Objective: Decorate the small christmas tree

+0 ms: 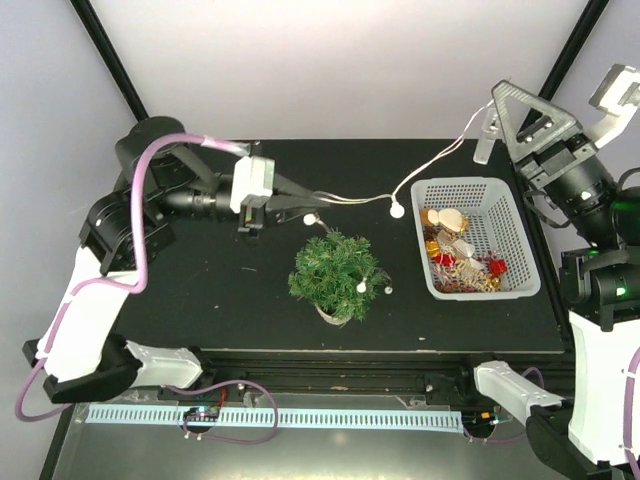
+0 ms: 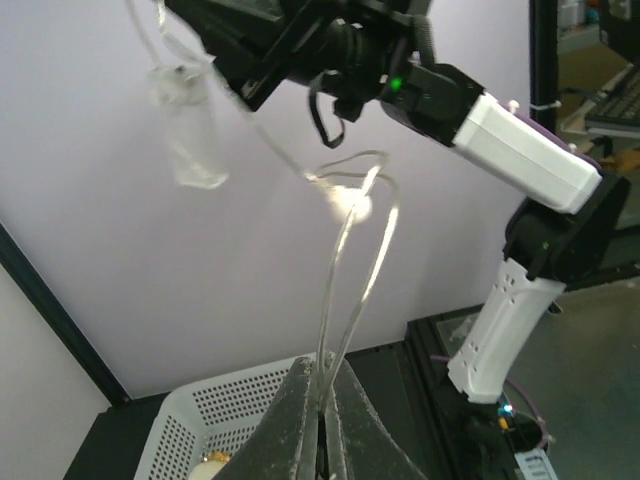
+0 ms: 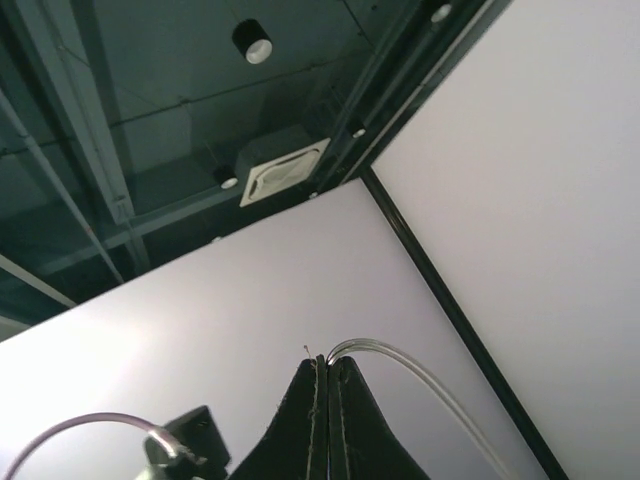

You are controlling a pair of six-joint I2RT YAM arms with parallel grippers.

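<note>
The small christmas tree [image 1: 335, 270], bushy dark green on a white base, stands mid-table with white bulbs at its right and far sides. A clear light string [image 1: 432, 163] with white bulbs runs from the tree up to both grippers. My left gripper [image 1: 307, 204] hovers just behind the tree, shut on two strands of the string [image 2: 352, 250]; its fingertips [image 2: 300, 400] pinch them together. My right gripper [image 1: 493, 104] is raised at the back right, pointing up, shut on the string's end [image 3: 420, 372]. A clear plastic piece [image 2: 190, 140] dangles under it.
A white mesh basket [image 1: 505, 195] of gold, red and cream ornaments sits right of the tree and shows again in the left wrist view [image 2: 190, 425]. Black frame posts [image 1: 108, 55] rise at the back corners. The table's near edge runs just in front of the tree.
</note>
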